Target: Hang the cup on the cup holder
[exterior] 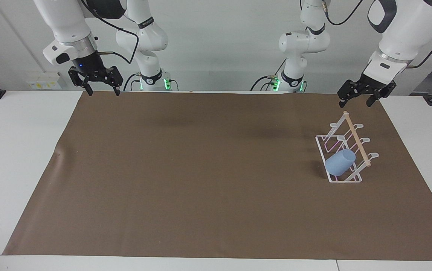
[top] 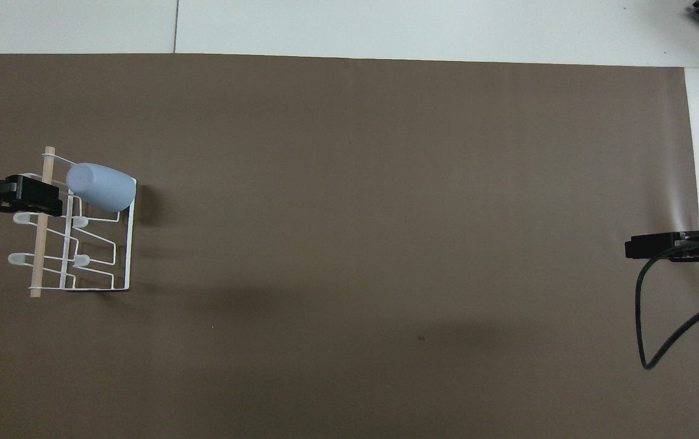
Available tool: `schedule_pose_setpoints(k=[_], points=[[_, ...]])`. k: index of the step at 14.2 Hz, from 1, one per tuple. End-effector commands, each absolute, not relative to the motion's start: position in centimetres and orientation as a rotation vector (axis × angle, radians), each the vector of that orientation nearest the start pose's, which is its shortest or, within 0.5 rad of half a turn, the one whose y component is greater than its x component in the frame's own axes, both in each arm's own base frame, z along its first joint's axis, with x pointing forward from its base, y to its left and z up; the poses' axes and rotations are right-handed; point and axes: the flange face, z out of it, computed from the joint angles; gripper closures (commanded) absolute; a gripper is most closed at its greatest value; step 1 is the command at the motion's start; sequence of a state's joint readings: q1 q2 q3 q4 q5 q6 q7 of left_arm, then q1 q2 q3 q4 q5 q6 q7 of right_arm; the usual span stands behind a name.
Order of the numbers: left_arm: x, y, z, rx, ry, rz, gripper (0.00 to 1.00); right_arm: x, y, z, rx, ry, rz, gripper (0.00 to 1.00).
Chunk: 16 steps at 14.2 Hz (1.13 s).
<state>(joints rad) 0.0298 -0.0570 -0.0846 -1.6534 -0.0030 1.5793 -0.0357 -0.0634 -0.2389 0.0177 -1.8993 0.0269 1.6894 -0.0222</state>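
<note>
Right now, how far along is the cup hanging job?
Done: the cup sits tilted on a prong of the cup holder, at its end farther from the robots. In hand: nothing; the left gripper is open and empty above the holder's middle, and the right gripper waits, open. Left: seemingly nothing.

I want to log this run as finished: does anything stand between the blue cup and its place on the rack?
No. The blue cup already hangs on the wire rack, on its prong farthest from the robots. Both grippers are clear of it.
</note>
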Motion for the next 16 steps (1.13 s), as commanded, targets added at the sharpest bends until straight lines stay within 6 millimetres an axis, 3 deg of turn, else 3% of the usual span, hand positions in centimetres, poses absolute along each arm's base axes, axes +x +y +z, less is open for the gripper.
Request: schedule_pose_setpoints(k=[1, 9, 16], points=[[53.0, -3.3, 62.4, -3.152, 0.055, 0.030, 0.00, 48.2, -2.0, 60.7, -3.106, 0.033, -0.055, 0.00], [52.9, -3.7, 62.4, -3.154, 0.072, 0.035, 0.00, 48.2, -2.0, 60.7, -3.106, 0.033, -0.055, 0.00], [52.4, -4.1, 63.7, -3.183, 0.076, -0.002, 0.00, 48.2, -2.0, 60.7, -3.106, 0.033, -0.055, 0.00]])
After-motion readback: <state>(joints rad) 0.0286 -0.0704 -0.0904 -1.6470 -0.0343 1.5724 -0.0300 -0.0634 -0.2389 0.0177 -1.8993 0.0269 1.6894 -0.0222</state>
